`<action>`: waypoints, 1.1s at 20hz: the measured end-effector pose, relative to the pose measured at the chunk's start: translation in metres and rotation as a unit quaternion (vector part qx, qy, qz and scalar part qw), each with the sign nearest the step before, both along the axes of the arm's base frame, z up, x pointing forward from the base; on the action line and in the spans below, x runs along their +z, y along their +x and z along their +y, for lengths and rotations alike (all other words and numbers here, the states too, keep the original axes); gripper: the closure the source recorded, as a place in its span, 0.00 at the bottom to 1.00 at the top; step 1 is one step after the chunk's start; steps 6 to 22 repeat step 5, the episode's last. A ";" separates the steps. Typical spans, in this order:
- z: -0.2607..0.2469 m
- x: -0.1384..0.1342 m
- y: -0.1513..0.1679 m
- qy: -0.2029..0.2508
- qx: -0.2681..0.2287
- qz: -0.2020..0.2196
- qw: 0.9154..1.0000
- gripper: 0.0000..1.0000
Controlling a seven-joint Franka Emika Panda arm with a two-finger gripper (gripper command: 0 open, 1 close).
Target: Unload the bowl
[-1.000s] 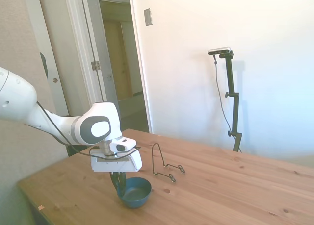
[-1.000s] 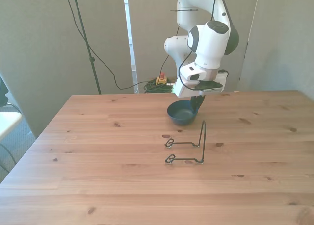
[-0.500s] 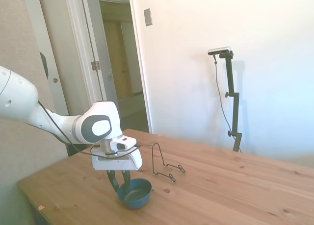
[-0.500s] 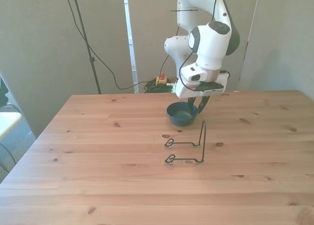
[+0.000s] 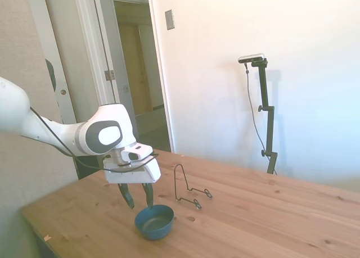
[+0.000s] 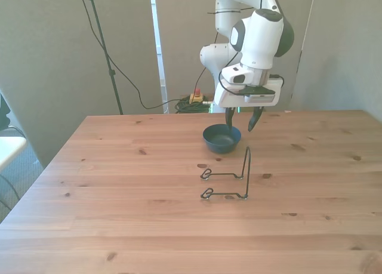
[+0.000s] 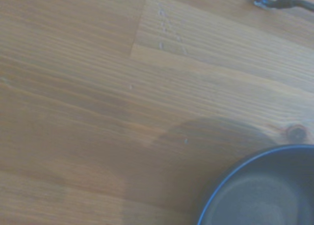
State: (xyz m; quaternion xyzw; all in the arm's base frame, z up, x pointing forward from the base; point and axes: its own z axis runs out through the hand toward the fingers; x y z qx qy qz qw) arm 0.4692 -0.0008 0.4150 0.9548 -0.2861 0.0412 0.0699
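The wire stand (image 6: 230, 177) sits upright near the middle of the surface (image 6: 119, 226), empty. Just beyond it, toward the far edge, the bowl (image 6: 221, 138) rests flat on the wood, apart from the stand. The gripper (image 6: 242, 119) hangs just above the bowl's far rim, jaws spread apart and holding nothing, clear of the bowl.

Thin black wire stand (image 6: 230, 177) upright on wooden table (image 6: 119, 226); open doorway (image 5: 140, 72) behind, white wall (image 5: 225, 72).
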 end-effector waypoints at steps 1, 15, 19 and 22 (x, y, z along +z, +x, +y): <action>-0.001 0.007 -0.002 0.000 -0.004 -0.005 1.000 0.00; -0.011 0.044 -0.014 0.010 -0.022 -0.035 0.999 0.00; -0.011 0.044 -0.014 0.010 -0.022 -0.035 0.999 0.00; -0.011 0.044 -0.014 0.010 -0.022 -0.035 0.999 0.00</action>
